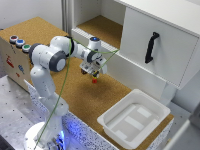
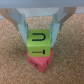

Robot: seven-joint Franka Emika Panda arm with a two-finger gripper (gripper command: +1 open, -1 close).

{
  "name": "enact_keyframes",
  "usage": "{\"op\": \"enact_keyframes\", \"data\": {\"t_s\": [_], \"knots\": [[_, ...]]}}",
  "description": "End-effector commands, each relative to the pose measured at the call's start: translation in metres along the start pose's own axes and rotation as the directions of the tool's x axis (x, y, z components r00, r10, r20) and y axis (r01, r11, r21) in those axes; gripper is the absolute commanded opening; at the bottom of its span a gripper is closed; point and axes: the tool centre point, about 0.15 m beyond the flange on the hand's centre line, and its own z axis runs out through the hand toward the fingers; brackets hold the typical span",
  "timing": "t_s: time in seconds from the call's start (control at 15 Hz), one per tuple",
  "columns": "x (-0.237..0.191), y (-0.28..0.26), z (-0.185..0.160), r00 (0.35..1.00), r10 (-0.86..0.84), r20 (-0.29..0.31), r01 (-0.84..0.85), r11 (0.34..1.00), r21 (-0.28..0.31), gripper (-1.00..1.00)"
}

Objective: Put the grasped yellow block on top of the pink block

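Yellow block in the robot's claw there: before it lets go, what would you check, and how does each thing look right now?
1. Grip: the tool has the yellow block between its fingers. Ok.
2. Target: the pink block lies directly under the yellow one in the wrist view. Ok.
3. Alignment: the yellow block's edges run at an angle to the pink block's. Not ok.
4. Contact: the two blocks look touching, but a thin gap could hide. Cannot tell.
5. Support: the pink block sits flat on the cork surface. Ok.
6. Surroundings: the white bin is well apart from the stack. Ok.
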Motion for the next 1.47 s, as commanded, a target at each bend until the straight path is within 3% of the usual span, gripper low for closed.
{"op": "enact_keyframes", "data": {"t_s": [0.0, 0.07, 0.13, 0.33, 1.33, 1.4], "knots": [[-0.009, 0.003, 0.002, 1.0, 0.012, 0.013, -0.012, 0.999, -0.042, -1.0], [-0.01, 0.003, 0.001, 1.0, 0.015, 0.012, -0.014, 0.999, -0.039, -1.0], [-0.011, 0.004, -0.002, 1.0, 0.022, 0.005, -0.022, 0.999, -0.035, 1.0], [-0.017, 0.004, -0.018, 0.999, 0.032, -0.035, -0.033, 0.998, -0.05, 1.0], [-0.017, 0.004, -0.018, 0.999, 0.032, -0.035, -0.033, 0.998, -0.05, 1.0], [-0.008, 0.005, -0.017, 1.0, 0.022, -0.007, -0.023, 1.0, -0.007, 1.0]]}}
